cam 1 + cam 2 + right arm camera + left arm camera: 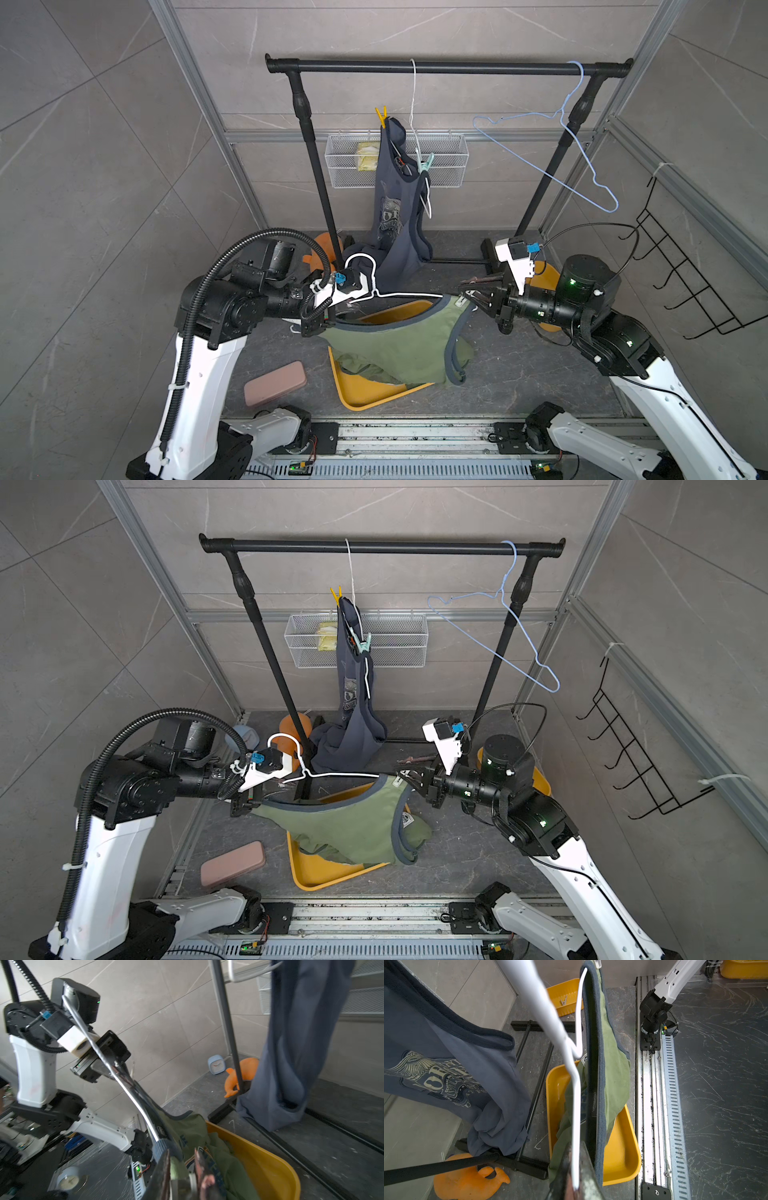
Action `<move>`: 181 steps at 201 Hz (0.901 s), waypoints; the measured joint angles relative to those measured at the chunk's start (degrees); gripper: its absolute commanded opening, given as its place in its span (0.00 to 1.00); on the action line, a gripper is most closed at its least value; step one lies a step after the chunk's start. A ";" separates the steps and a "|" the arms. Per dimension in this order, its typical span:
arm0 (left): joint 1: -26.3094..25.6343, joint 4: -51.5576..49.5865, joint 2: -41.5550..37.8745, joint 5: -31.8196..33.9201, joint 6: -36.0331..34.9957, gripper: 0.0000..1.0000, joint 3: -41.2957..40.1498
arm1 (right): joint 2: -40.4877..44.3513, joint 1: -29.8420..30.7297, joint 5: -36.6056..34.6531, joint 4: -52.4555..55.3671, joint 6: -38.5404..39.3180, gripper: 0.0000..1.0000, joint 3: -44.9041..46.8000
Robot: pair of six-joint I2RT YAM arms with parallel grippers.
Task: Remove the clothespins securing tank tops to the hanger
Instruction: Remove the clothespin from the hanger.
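Two hands are met over the middle of the counter (519,374), and a white hanger (409,295) is carried roughly level between them. The left hand (575,1167) is clenched on one arm of the hanger; in the left wrist view the wire is seen running out from between its fingers. The right hand (181,1159) is closed at the hanger's far end, on the shoulder of an olive tank top (399,345). A white clothespin (460,300) is seen there, pinched between the narrowed jaws along with a fold of the green cloth. The olive tank top is hung from that shoulder, and its body is draped down into a yellow tray (365,397) set near the counter's front edge.

At the counter's back edge a slate blue tank top (395,216) is hung from a second white hanger (412,104) on a black rail (436,66). A yellow clothespin (381,116) is fixed at its upper shoulder and a mint green clothespin (426,163) at the lower one. Its hem is gathered on the counter. A pale blue hanger (573,137) is hooked on the rail's right end. A pink case (274,388) is laid near the front left corner, and an orange toy (324,249) by the rail's left foot.
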State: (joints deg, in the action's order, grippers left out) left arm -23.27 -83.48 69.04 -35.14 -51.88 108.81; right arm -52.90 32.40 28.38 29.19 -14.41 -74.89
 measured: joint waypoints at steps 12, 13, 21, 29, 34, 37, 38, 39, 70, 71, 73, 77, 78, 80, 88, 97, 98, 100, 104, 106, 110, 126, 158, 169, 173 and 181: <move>-0.13 1.46 0.87 -0.02 0.02 0.00 -0.63 | -0.09 0.37 -4.20 0.81 0.00 0.00 0.02; -0.15 1.55 0.94 -0.02 0.02 0.00 -0.68 | -0.15 0.39 -4.74 0.87 0.00 0.00 0.02; -0.24 2.05 1.55 0.02 0.02 0.00 -0.98 | -0.42 0.55 -7.17 1.01 -0.09 0.00 0.35; -0.26 2.69 1.97 0.13 0.02 0.00 -1.36 | -0.57 0.66 -9.88 0.79 -0.44 0.00 1.44; -0.26 2.82 2.23 0.35 0.00 0.00 -1.60 | -0.57 0.70 -11.56 0.48 -0.66 0.00 2.51; -0.26 2.75 2.32 0.59 0.00 0.00 -1.70 | -0.55 0.72 -12.66 0.24 -0.63 0.00 3.28; -0.26 2.71 2.36 0.72 0.00 0.00 -1.77 | -0.52 0.70 -12.96 0.17 -0.66 0.00 3.50; -0.26 2.69 2.38 0.79 0.00 0.00 -1.81 | -0.50 0.70 -13.25 0.09 -0.70 0.00 3.72; 0.44 0.85 2.03 2.95 -0.17 0.00 -2.21 | 0.42 -1.62 -19.17 -0.37 -1.68 0.00 11.58; 0.42 0.83 2.01 2.97 -0.20 0.00 -2.21 | 0.42 -1.64 -19.12 -0.44 -1.73 0.00 11.65; 0.39 0.74 1.97 2.99 -0.20 0.00 -2.21 | 0.39 -1.70 -18.93 -0.46 -1.86 0.00 11.76; 0.39 0.59 1.84 3.08 -0.22 0.00 -2.21 | 0.37 -1.79 -18.60 -0.48 -2.14 0.00 11.82; 0.39 0.57 1.84 3.08 -0.24 0.00 -2.21 | 0.37 -1.79 -18.45 -0.52 -2.19 0.00 11.82; 0.39 0.48 1.77 3.08 -0.24 0.00 -2.21 | 0.37 -1.79 -18.12 -0.72 -2.23 0.00 11.82; 0.39 0.24 1.60 3.08 -0.26 0.00 -2.21 | 0.48 -1.79 -16.55 -2.21 -2.73 0.00 11.80; 0.39 0.09 1.42 3.08 -0.26 0.00 -2.23 | 0.52 -1.79 -14.69 -3.69 -3.19 0.00 11.37; 0.39 0.09 1.38 3.06 -0.26 0.00 -2.23 | 0.52 -1.79 -14.56 -3.82 -3.21 0.00 11.34; 0.39 0.09 1.36 3.06 -0.26 0.00 -2.25 | 0.52 -1.79 -14.05 -4.17 -3.28 0.00 11.21; 0.39 0.07 1.27 3.06 -0.26 0.00 -2.25 | 0.52 -1.79 -13.27 -4.79 -3.61 0.00 10.95; 0.39 0.07 1.25 3.06 -0.26 0.00 -2.27 | 0.52 -1.79 -12.92 -5.07 -3.65 0.00 10.80; 0.39 0.09 1.14 3.04 -0.26 0.00 -2.32 | 0.50 -1.79 -12.28 -5.51 -3.78 0.00 10.56; 0.39 0.13 0.81 2.99 -0.26 0.00 -2.80 | 0.52 -1.79 -9.40 -6.58 -4.02 0.00 9.46; 0.42 0.39 0.24 3.02 -0.26 0.00 -3.76 | 0.96 -1.79 -5.44 -6.19 -3.58 0.00 8.63; 0.39 0.37 0.20 3.02 -0.26 0.00 -3.85 | 1.86 -1.79 -5.22 -4.96 -3.08 0.00 8.59; 0.39 0.39 0.20 3.02 -0.26 0.00 -3.85 | 2.23 -1.79 -5.09 -4.46 -2.89 0.00 8.52; 0.39 0.39 0.20 3.02 -0.28 0.00 -3.85 | 3.15 -1.79 -4.90 -3.04 -2.32 0.00 8.22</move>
State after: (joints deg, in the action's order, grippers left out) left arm -22.87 -83.09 69.23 -32.12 -52.16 104.97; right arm -49.76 30.61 23.49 26.15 -16.73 -66.67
